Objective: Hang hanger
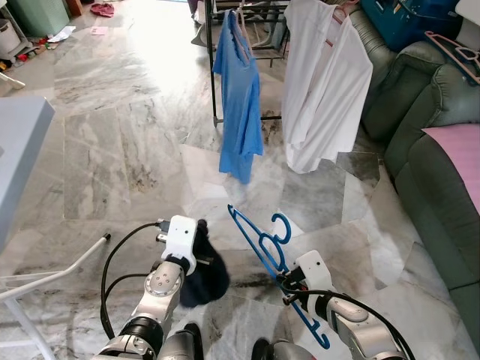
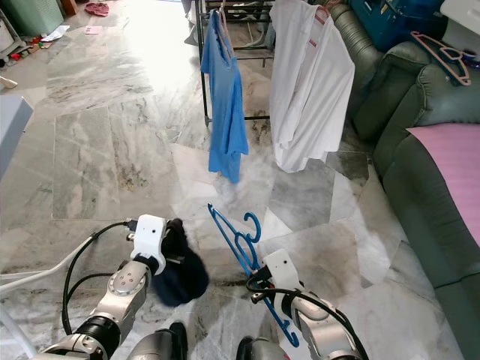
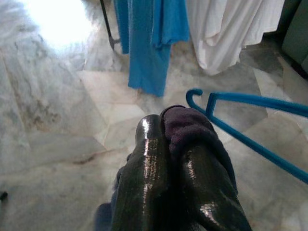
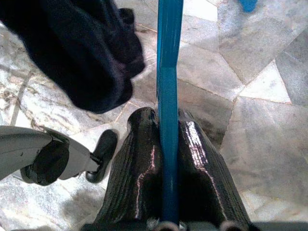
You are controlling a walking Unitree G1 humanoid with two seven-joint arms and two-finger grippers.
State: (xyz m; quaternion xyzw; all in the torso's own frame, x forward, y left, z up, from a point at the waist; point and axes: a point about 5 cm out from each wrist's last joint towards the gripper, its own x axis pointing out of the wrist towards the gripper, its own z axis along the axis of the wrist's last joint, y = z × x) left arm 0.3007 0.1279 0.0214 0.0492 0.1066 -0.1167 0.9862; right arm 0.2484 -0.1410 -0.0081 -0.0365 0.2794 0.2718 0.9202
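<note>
The blue hanger [image 1: 264, 251] is clamped in the right gripper [image 4: 166, 144], hook toward the clothes rack [image 1: 247, 15] well ahead; a dark garment [image 1: 204, 274], apparently, is pinched in the left gripper [image 3: 175, 159].

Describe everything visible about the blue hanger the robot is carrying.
The blue hanger looks like thin, glossy plastic, with a curled hook at its upper end and a notched bar running down. It is held tilted above the marble floor, its hook end toward the clothes rack. The right end effector is shut on its bar, black fingers pressing both sides. It hangs beside the dark cloth but does not appear to touch it.
</note>
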